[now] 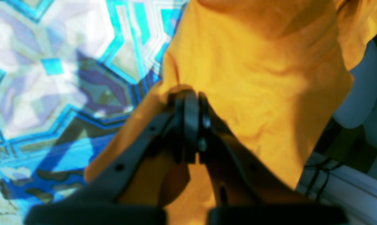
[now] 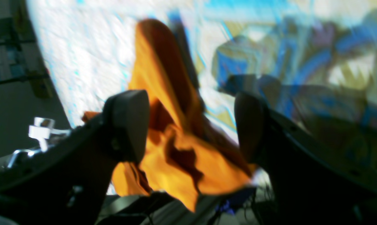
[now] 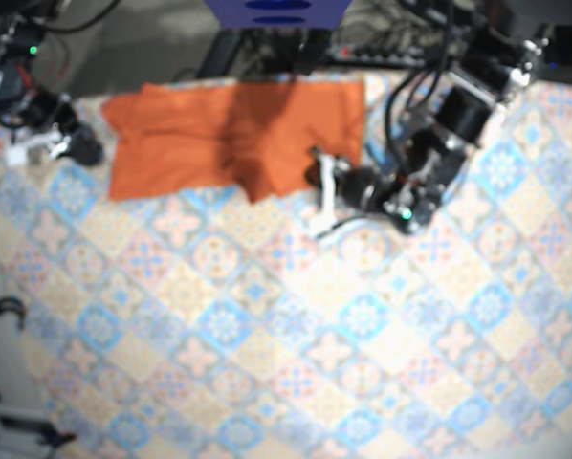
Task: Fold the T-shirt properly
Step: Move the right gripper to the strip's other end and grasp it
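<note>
The orange T-shirt [image 3: 233, 134] lies spread along the far edge of the table, with a fold bulging toward the middle. My left gripper [image 3: 317, 177] is at the shirt's right front part. In the left wrist view, that left gripper [image 1: 190, 98] is shut on a pinch of the orange T-shirt [image 1: 254, 78], which is lifted off the cloth. My right gripper [image 3: 80, 148] is at the shirt's left end. In the blurred right wrist view, this right gripper [image 2: 188, 125] is open, and a crumpled piece of the orange T-shirt [image 2: 176, 150] shows between its fingers [image 2: 129, 122].
A patterned blue and beige tablecloth [image 3: 296, 335] covers the table. Cables and equipment [image 3: 382, 38] sit beyond the far edge. The left arm [image 3: 439, 143] stretches in from the far right. A dark cable [image 3: 4, 316] lies off the table's left side.
</note>
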Tool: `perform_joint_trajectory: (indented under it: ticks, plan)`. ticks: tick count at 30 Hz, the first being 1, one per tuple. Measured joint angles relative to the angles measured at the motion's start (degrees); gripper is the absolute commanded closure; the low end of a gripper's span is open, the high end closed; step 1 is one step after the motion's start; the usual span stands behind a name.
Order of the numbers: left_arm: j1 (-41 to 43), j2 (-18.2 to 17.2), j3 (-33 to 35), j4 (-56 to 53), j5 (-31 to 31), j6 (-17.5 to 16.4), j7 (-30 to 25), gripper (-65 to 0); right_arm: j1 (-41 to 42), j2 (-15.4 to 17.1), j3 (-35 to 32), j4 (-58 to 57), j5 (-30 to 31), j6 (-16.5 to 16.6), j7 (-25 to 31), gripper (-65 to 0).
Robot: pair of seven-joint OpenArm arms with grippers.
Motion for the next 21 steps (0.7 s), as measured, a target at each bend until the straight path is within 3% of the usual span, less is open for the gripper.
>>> perform_joint_trajectory:
  ticks: [11,18,21]
  plan:
    - [0.00,-0.15,0.00,0.00,-0.02,0.00,-0.02,0.0,-0.13,0.04,-7.02,0.07,-0.20,0.39,0.68,-41.7]
    - [0.02,-0.15,0.00,0.00,-0.02,0.00,-0.02,0.0,-0.15,-0.02,-7.26,0.50,-9.46,0.61,2.99,-41.6]
    - [0.02,-0.68,0.00,0.00,-0.63,0.00,0.00,0.0,-0.13,-0.02,-7.26,0.66,-12.09,2.64,3.78,-41.6]
